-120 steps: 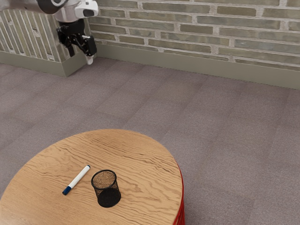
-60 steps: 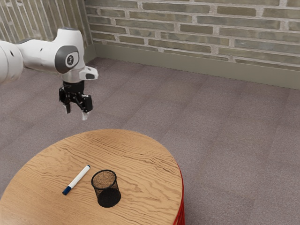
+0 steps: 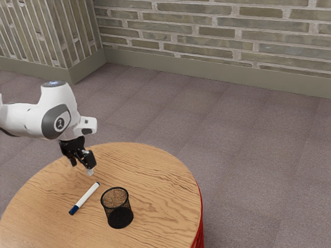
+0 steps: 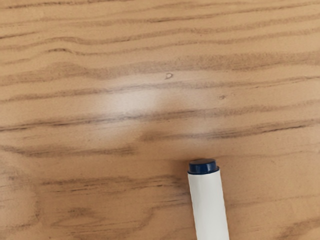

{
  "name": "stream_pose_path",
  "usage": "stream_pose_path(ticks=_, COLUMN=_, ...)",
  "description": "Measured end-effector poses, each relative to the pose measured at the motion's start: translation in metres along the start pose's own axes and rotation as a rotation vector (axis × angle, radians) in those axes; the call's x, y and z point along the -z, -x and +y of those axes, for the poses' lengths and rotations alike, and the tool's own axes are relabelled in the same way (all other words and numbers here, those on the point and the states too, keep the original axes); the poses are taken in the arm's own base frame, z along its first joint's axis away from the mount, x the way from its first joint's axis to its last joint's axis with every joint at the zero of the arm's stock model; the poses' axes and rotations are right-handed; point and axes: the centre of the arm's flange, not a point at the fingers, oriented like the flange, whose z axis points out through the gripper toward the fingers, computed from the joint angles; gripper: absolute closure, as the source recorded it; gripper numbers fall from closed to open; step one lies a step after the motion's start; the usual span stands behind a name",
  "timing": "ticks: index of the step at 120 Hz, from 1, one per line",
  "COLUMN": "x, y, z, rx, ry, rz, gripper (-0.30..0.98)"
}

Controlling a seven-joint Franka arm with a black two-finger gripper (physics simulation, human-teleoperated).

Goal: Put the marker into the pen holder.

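My gripper [image 3: 81, 169] is low over the wooden table in the exterior view, its two fingers apart and nothing between them. The white marker [image 3: 86, 196] lies flat on the table just beyond the fingertips, its dark blue cap toward the view's lower left. In the wrist view the marker [image 4: 209, 205] shows its blue end and part of the white barrel. Beside the marker, toward the exterior view's right, the black mesh pen holder [image 3: 118, 208] stands upright.
The round wooden table [image 3: 160, 181] has a curved edge, with red below it at the exterior view's right. Grey carpet [image 3: 248, 155] surrounds it, and a brick wall [image 3: 222, 31] stands behind.
The arm has swung in and come down from the exterior view's upper left, bringing my open gripper close to the marker. Marker and pen holder have stayed put.
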Motion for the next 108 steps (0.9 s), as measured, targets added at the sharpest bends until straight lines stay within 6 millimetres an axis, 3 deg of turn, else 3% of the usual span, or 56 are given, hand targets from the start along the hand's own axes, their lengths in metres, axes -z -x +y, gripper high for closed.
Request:
stream_pose_path(ticks=17, x=0.007, y=0.001, z=0.021, rx=-0.061, ry=0.011, rz=-0.021, gripper=0.02)
stream_pose_path(ticks=34, x=-0.031, y=0.027, z=0.032, rx=-0.087, ry=0.029, rz=-0.087, gripper=0.02)
stream_pose_path(ticks=54, x=-0.059, y=0.057, z=0.020, rx=-0.060, ry=0.038, rz=-0.104, gripper=0.02)
stream_pose_path(ticks=65, x=-0.064, y=0.067, z=0.006, rx=-0.030, ry=0.036, rz=-0.092, gripper=0.02)
stream_pose_path(ticks=83, x=-0.065, y=0.069, z=-0.004, rx=-0.020, ry=0.027, rz=-0.068, gripper=0.02)
stream_pose_path(ticks=108, x=-0.064, y=0.056, z=0.028, rx=-0.108, ry=0.015, rz=-0.053, gripper=0.02)
